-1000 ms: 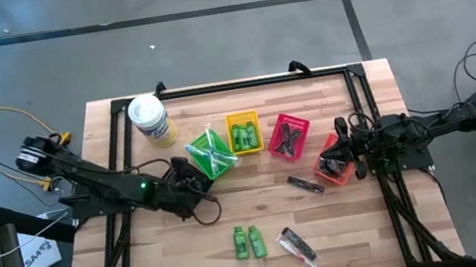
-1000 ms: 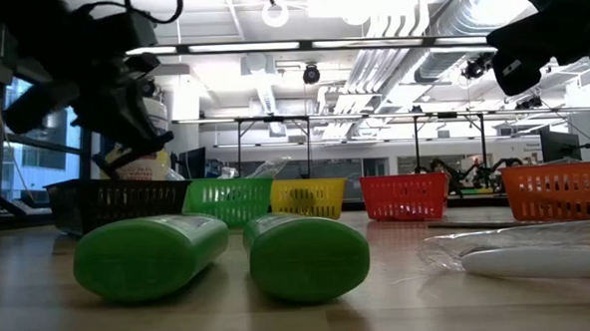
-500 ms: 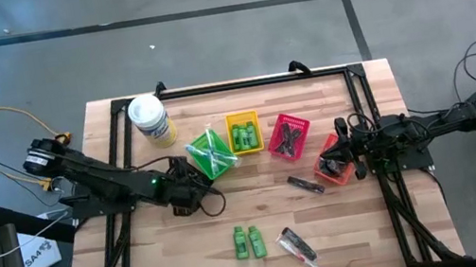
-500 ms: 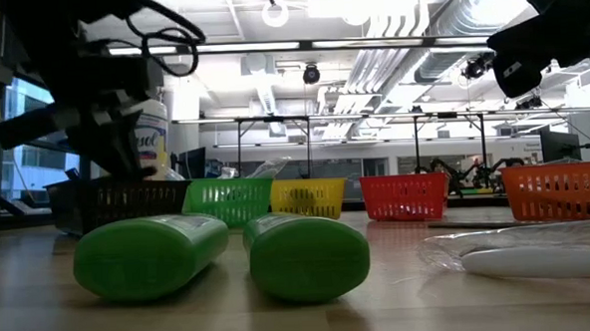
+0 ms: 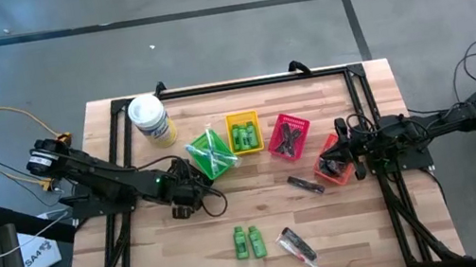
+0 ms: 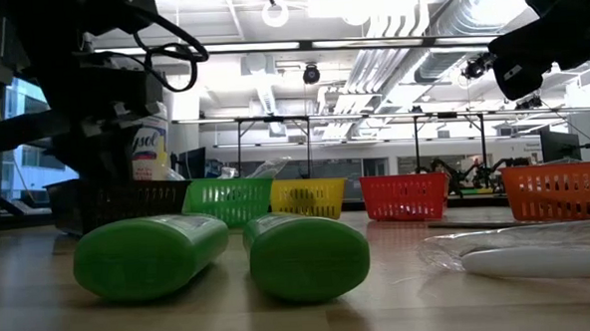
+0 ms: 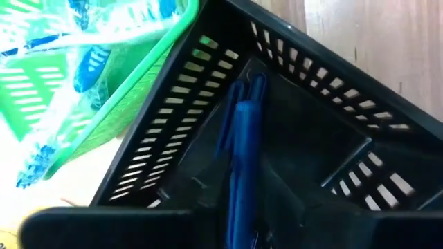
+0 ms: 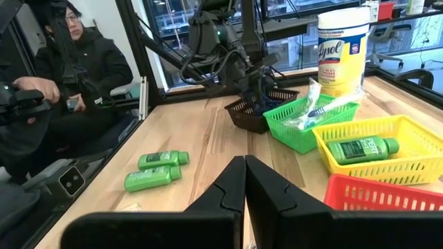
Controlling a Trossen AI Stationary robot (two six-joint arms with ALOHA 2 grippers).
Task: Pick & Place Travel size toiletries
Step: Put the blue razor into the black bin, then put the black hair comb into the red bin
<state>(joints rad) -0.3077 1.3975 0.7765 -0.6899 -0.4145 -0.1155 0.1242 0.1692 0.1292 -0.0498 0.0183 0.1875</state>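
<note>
Left wrist view, blue razor (image 7: 242, 159) in black basket (image 7: 325, 131), left gripper (image 5: 192, 191) just above, grip unclear

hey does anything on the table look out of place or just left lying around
Yes. Several toiletries lie loose on the wood outside the baskets: two green bottles side by side near the front edge, a clear-wrapped item beside them, and a dark item by the orange basket. No spill or damage shows.

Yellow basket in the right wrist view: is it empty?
No, a green mini bottle lies inside the yellow basket.
</note>
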